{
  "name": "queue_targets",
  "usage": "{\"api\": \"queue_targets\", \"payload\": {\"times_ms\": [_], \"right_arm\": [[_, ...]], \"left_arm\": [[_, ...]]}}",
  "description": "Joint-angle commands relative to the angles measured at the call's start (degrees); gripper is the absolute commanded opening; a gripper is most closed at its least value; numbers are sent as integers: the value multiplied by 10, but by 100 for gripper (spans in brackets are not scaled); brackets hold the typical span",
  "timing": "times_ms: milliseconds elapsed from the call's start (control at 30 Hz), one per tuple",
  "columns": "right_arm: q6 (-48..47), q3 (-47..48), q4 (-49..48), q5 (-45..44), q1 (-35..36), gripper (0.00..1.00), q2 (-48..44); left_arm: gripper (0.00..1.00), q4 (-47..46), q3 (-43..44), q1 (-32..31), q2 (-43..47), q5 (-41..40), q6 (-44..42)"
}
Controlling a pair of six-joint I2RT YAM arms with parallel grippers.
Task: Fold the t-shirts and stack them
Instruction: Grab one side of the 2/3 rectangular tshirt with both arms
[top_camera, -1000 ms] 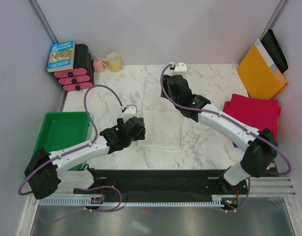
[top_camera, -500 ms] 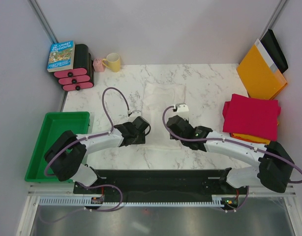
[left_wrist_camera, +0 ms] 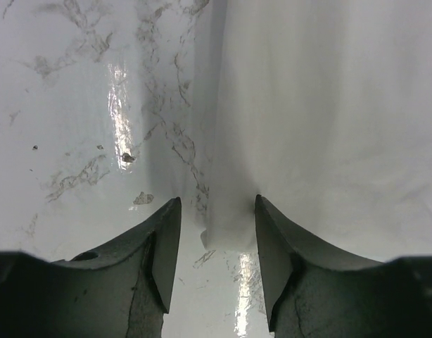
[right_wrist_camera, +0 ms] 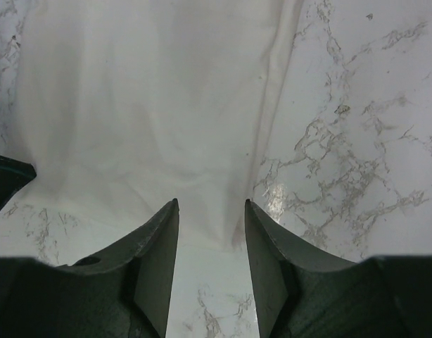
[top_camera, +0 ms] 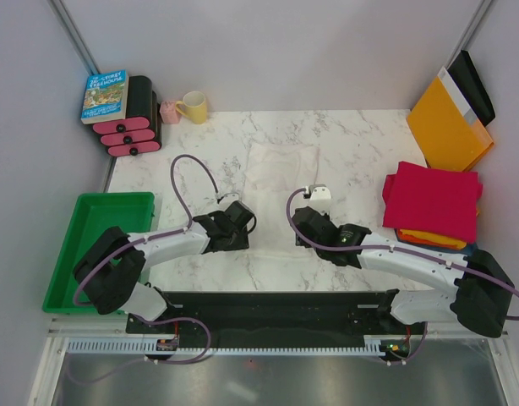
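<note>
White t-shirt (top_camera: 279,182) lies flat at mid-table, well apart from the folded red shirt (top_camera: 433,199) at the right. I see my left gripper (left_wrist_camera: 217,199) half open with the shirt's near left corner between its fingers. My right gripper (right_wrist_camera: 211,201) is half open likewise at the near right corner.

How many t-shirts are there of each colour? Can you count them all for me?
White t-shirt: 1
Red t-shirt: 1
Orange t-shirt: 1
Blue t-shirt: 1
Total: 4 that show. The orange one peeks out from under the red one, so more could be hidden below.
</note>
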State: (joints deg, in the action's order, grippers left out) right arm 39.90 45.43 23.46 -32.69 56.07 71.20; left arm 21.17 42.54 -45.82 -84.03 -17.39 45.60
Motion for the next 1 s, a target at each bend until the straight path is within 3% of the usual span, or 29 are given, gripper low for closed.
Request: {"api": "queue_targets", "payload": {"times_ms": [0, 67, 167, 200, 267, 667, 967], "right_arm": [[12, -2, -1, -11, 3, 50, -13], [14, -3, 1, -10, 2, 50, -16], [22, -9, 6, -10, 2, 50, -22], [25, -11, 11, -10, 2, 50, -25], [31, -13, 15, -10, 2, 50, -31], [117, -95, 16, 82, 13, 57, -30], [127, -114, -28, 52, 19, 65, 2]], "left_arm": [[51, 6, -11, -1, 12, 11, 32], [47, 6, -12, -1, 3, 17, 36], [29, 5, -10, -1, -17, 28, 36], [17, 5, -9, -1, -22, 30, 36], [2, 5, -9, -1, -33, 35, 40], [2, -7, -11, -1, -51, 46, 44], [2, -7, -12, -1, -47, 50, 42]]}}
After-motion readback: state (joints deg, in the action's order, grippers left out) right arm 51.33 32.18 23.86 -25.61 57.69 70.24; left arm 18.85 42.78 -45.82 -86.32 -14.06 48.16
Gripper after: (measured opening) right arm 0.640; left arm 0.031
